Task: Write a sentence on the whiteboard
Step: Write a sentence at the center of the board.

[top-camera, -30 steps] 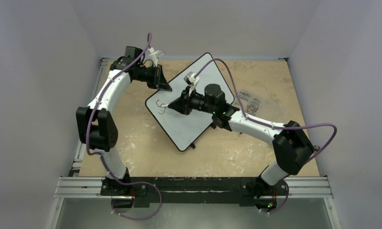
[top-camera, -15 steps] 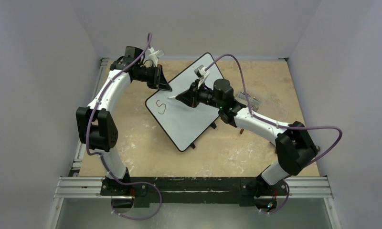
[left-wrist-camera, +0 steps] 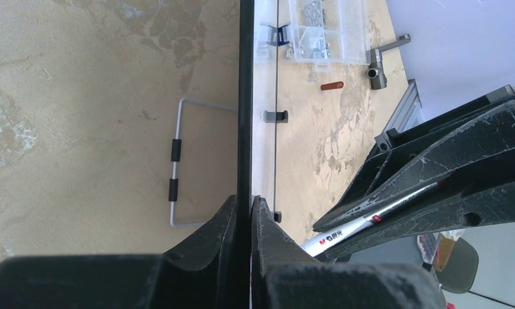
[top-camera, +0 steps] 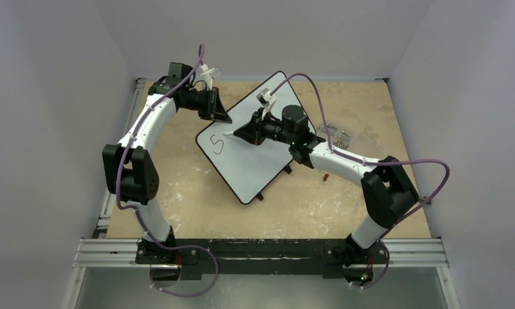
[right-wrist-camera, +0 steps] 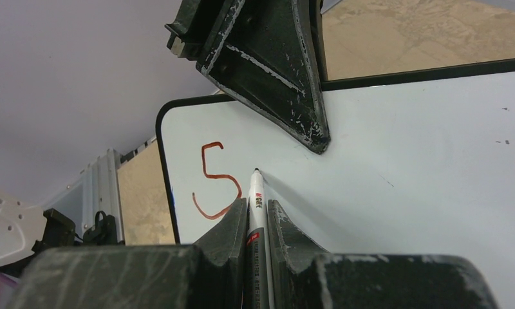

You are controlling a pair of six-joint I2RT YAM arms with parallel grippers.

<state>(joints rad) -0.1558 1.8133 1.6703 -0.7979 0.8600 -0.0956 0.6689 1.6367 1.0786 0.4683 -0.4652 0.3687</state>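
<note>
The whiteboard lies tilted on the table, its far-left corner raised. My left gripper is shut on its black rim, one finger on each face, as the left wrist view shows. My right gripper is shut on a slim red-and-white marker. The marker's tip rests on or just over the white surface, right of the writing. The sentence is a single reddish-brown "S"-like mark near the board's left corner, also in the top view. The marker shows in the left wrist view.
A small clear plastic box of metal bits lies right of the board. A small reddish cylinder and a grey metal fitting lie near it. A wire stand folds out under the board. The table's walls close in at the back, left and right.
My right gripper has moved off the "S" mark, which it partly hid a second ago, up and to the right in the top view. The mark is now uncovered. The left arm has not moved.
</note>
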